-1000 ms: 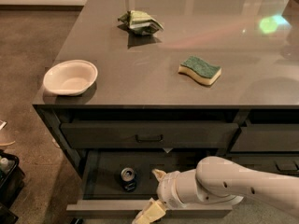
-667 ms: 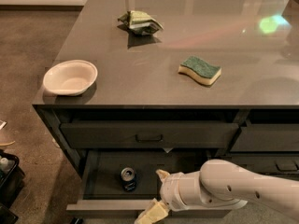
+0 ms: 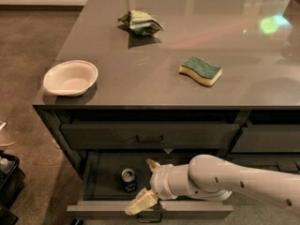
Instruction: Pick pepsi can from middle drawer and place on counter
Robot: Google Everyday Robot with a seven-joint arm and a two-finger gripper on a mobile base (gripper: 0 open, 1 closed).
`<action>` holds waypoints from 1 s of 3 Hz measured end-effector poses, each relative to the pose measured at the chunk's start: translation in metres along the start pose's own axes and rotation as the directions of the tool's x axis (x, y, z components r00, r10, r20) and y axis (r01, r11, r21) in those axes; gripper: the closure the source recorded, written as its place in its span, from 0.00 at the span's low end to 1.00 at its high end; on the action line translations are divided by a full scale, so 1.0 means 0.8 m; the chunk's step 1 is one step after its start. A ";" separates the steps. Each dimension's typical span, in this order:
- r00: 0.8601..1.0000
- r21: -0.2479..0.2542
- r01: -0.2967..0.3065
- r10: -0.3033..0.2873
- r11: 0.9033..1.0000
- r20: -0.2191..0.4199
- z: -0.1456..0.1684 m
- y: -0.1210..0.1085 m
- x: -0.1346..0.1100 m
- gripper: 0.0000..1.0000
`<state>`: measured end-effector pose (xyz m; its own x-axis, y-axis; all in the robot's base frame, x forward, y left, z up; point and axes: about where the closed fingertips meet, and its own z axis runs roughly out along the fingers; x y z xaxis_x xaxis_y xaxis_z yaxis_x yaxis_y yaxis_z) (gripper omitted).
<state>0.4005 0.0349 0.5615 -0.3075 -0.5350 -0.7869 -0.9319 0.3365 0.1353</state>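
The pepsi can (image 3: 129, 180) stands upright in the open middle drawer (image 3: 101, 209), left of centre, its silver top showing. My gripper (image 3: 145, 184) reaches in from the right over the drawer, just right of the can. Its two cream fingers (image 3: 142, 201) are spread apart, one toward the back of the drawer and one over the drawer front. It holds nothing. The counter (image 3: 154, 64) lies above the drawers.
On the counter sit a white bowl (image 3: 71, 78) at the left front, a green and yellow sponge (image 3: 200, 70) right of centre, and a crumpled green wrapper (image 3: 140, 22) at the back. A shut upper drawer (image 3: 149, 135) lies above the open one. A dark bin (image 3: 7, 179) stands on the floor at left.
My arm has moved slightly toward the can, and the gripper now sits closer to its right side. The can has not moved.
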 end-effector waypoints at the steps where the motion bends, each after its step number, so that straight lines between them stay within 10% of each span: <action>1: 1.000 0.000 -0.003 0.003 1.000 -0.009 0.002 0.003 0.005 0.00; 3: 0.999 0.115 0.051 -0.050 0.992 -0.012 0.049 -0.074 0.023 0.00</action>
<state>0.4573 0.0354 0.5151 -0.2631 -0.5602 -0.7855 -0.9179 0.3961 0.0250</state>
